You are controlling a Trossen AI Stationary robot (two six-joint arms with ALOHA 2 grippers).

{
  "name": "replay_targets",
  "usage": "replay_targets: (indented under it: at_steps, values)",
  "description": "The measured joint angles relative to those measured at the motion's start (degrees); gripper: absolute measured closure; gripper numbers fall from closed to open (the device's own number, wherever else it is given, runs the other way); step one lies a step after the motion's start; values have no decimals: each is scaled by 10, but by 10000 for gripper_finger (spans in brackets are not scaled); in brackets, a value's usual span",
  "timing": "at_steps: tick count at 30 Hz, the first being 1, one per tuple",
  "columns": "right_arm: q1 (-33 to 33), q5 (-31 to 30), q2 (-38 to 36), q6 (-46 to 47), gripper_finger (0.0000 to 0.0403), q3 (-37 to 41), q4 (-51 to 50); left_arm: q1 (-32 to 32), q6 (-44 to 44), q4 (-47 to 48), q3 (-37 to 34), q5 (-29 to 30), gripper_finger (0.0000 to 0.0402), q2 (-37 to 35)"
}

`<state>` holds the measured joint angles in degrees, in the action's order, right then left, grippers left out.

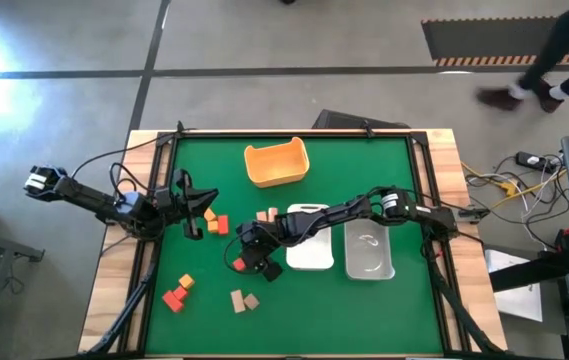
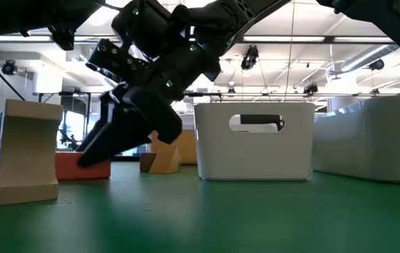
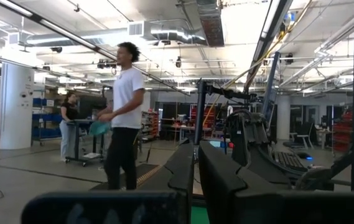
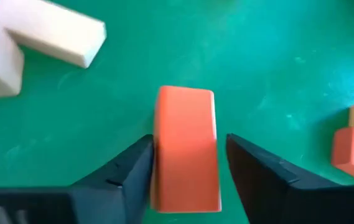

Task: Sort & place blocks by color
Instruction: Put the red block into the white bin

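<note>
At the frame's left in the high view, the left hand (image 1: 190,208) has its fingers together over the green desk (image 1: 364,300). Just left of centre, the right hand (image 4: 189,163) straddles a red block (image 4: 186,146) lying on the desk; one finger (image 4: 130,171) touches it, the other stands just apart.

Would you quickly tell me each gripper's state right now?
Left gripper: shut, empty.
Right gripper: open around a red block, not yet gripped.
</note>
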<state>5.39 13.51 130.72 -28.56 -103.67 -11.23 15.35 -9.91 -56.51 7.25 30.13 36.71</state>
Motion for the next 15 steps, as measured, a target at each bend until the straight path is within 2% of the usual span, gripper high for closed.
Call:
replay_targets:
  at_steps: [9, 15]
  values:
    - [0, 0, -1, 29, 373, -26, -7, 0, 0, 0, 0, 3, 393, 0]
    - [0, -1, -9, 36, 394, -40, -21, 0, 0, 0, -1, 3, 393, 0]
